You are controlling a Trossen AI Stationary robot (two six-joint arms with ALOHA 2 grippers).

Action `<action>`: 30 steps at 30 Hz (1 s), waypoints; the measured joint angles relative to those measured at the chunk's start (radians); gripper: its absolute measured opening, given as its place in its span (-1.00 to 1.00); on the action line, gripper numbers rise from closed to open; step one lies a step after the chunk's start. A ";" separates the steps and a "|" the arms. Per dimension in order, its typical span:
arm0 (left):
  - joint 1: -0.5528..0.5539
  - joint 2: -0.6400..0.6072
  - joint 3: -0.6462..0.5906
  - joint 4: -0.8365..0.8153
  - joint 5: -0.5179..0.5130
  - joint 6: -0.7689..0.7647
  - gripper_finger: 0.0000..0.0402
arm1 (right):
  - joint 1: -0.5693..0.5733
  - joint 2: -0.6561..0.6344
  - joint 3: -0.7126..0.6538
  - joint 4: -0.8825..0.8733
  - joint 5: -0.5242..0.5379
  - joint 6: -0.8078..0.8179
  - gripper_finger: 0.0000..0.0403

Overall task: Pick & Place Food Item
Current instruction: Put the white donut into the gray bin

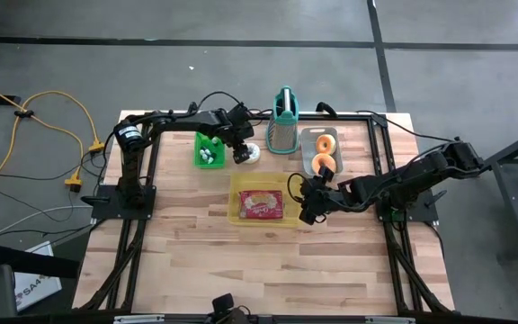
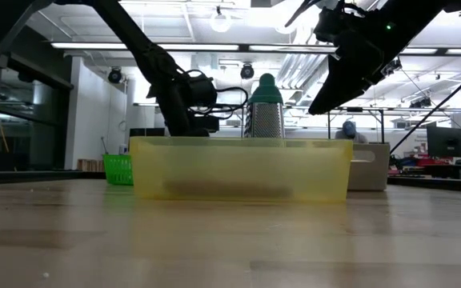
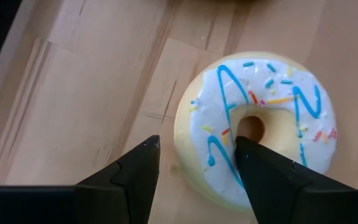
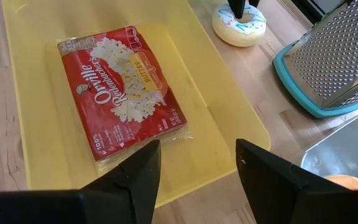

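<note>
The white-iced donut (image 3: 260, 127) sat on the table at the yellow bin's (image 1: 236, 203) twelve o'clock. The left gripper (image 3: 197, 158) stood spread, one finger in its hole. It looked light, slick; best pinched across the ring

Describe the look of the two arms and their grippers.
Both arms are dark, near-black jointed links with black cables running along them. The left gripper and right gripper each end in two matte black, wedge-shaped fingers with angular tips. A white banded label shows on the left arm.
</note>
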 joint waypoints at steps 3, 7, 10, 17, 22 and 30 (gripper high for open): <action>0.000 0.000 0.000 0.000 0.028 -0.002 -0.05 | 0.000 0.000 0.000 0.000 0.000 0.000 -0.03; 0.000 0.000 -0.001 0.000 0.035 -0.017 -0.27 | 0.000 0.000 0.000 0.000 0.000 0.005 -0.03; 0.000 0.001 -0.001 0.000 0.036 -0.018 -0.47 | 0.000 0.000 0.000 0.000 -0.001 0.021 -0.03; 0.000 0.001 -0.001 0.001 0.037 -0.018 -0.66 | 0.000 0.000 0.000 0.000 -0.002 0.022 -0.03; 0.000 -0.002 -0.001 0.005 0.036 -0.017 -0.67 | 0.000 0.000 0.000 0.000 -0.003 0.023 -0.03; 0.006 -0.107 -0.002 0.010 0.026 0.006 -0.67 | 0.000 0.000 0.000 -0.001 -0.003 0.023 -0.03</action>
